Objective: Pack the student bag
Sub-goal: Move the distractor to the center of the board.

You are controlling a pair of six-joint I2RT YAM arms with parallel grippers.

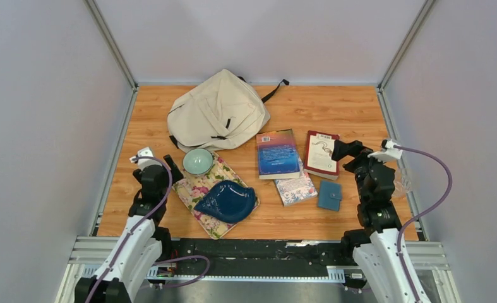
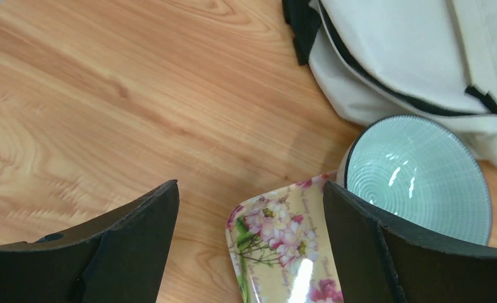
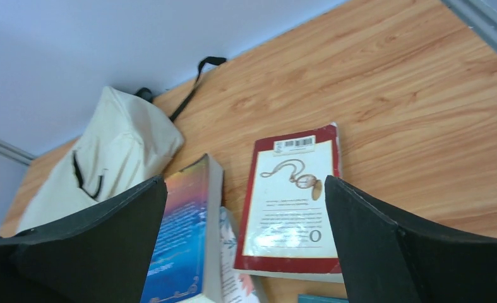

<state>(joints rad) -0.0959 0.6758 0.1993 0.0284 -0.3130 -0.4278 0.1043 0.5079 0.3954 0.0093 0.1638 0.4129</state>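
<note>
left hand (image 2: 249,189): fingers wide apart, holding nothing, hanging over the bare surface (image 2: 107,95). ahead of it and to its right lies the student bag (image 2: 416,50), on the surface; only its near corner shows from the wrist, the rest is cut off by the frame. mint bowl (image 2: 416,173) sits just ahead of the right finger, which hides its near rim. a corner of the floral tray (image 2: 283,246) lies between the fingers; a blue dish (image 1: 227,202) covers much of its rest.

right hand (image 3: 244,180): spread open, empty. red-bordered book (image 3: 290,196) lies between its fingers, blue book (image 3: 182,233) nearer the left finger and partly hidden by it. floral notebook (image 1: 296,188) is tucked partly under the blue book. blue wallet (image 1: 329,196) is only a sliver from the wrist. something clear (image 1: 405,183) beside the right arm, cannot make out.
</note>
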